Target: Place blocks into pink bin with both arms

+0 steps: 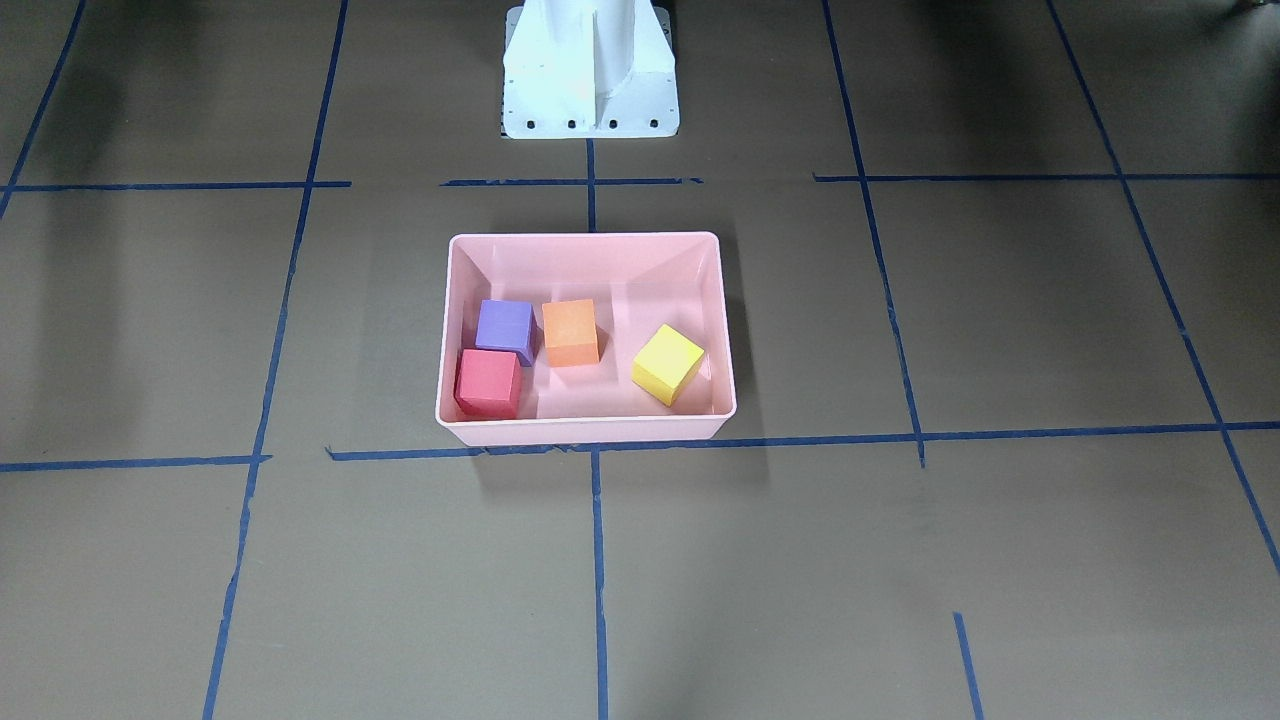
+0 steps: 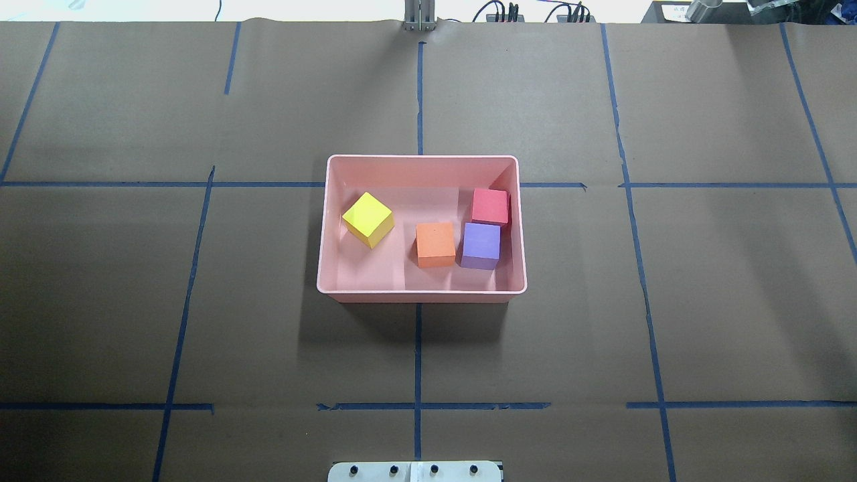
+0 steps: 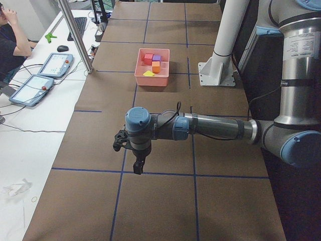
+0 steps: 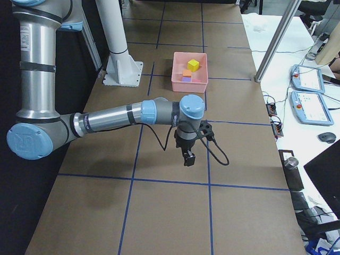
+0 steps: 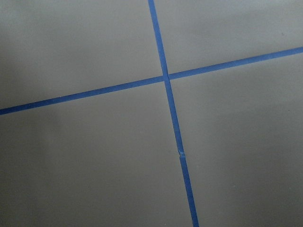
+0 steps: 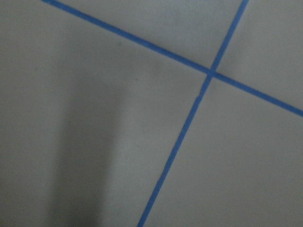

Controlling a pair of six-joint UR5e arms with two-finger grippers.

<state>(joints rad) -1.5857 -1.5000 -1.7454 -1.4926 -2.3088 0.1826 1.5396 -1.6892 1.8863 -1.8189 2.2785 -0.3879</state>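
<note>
Brown paper [image 2: 201, 301] covers the whole table, gridded off with blue tape [image 2: 418, 361], and the pink bin [image 2: 422, 162] sits pretty much dead centre, straight out from the white pedestal [image 1: 590, 65].

All four blocks are inside the bin. Going by the overhead view with the bin's middle as the clock centre:
- the yellow-green block [image 2: 367, 219] is at 9 o'clock, twisted diagonal to the walls and off on its own
- the orange block [image 2: 435, 244] is around 5 o'clock, close to the middle
- the purple block [image 2: 481, 245] is at 4 o'clock, just beside the orange one with a thin gap
- the red block [image 2: 490, 206] is at 2 o'clock, tucked by the wall, right up against the purple one; I can't tell if they actually touch

Both arms are well away from the bin. The left arm [image 3: 215, 128] reaches out well above the table with the left gripper [image 3: 137, 167] pointing down over a tape line, nothing visibly in it. The right arm [image 4: 106, 119] does the same at the other end, with the right gripper [image 4: 187, 157] hanging down over bare paper. Only the side cameras catch either one, so I honestly can't tell how far the fingers are spread. Both wrist cams just show paper and a tape crossing.
</note>
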